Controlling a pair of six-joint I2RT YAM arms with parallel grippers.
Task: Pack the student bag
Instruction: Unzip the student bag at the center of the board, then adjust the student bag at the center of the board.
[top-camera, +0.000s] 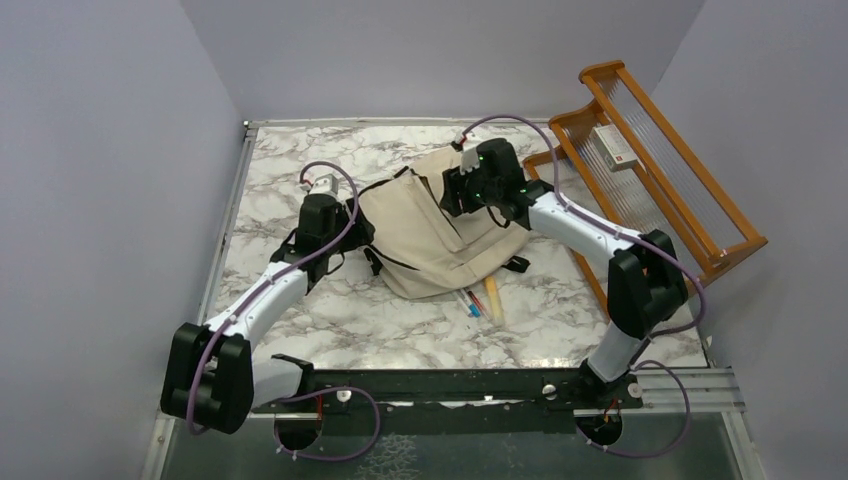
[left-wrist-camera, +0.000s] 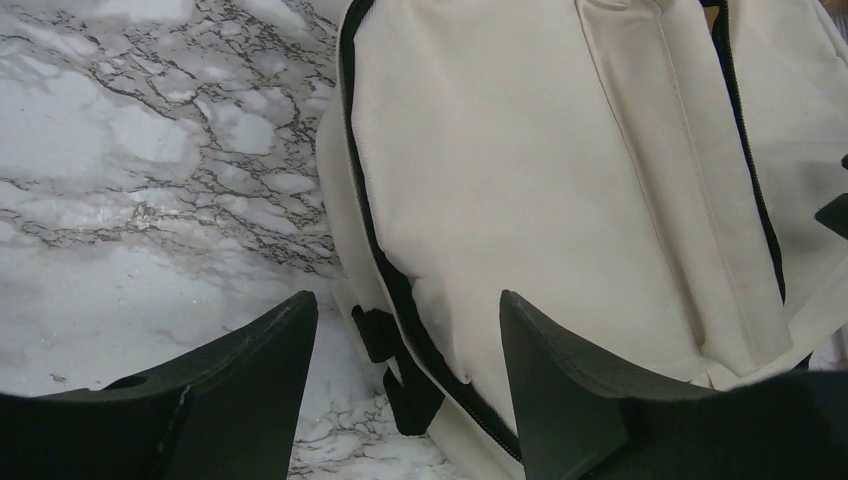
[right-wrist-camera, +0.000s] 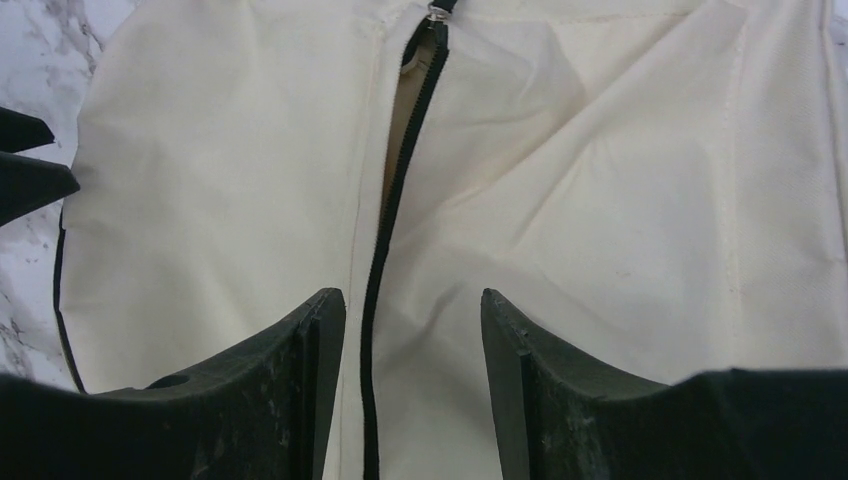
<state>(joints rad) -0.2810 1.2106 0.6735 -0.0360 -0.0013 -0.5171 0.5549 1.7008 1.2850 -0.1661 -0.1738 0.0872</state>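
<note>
Top view: the student bag lies flat in the middle of the marble table. It is soft cream cloth, and its long axis runs away from the arms. The left jaws are at its left edge, the right jaws over its far end.

Left wrist: the jaws are released, spread over the bag's black-edged side seam.

Right wrist: the jaws are released, straddling the black zipper. It runs straight ahead and gapes slightly at the far end. The right arm looks better placed for the opening.
</note>
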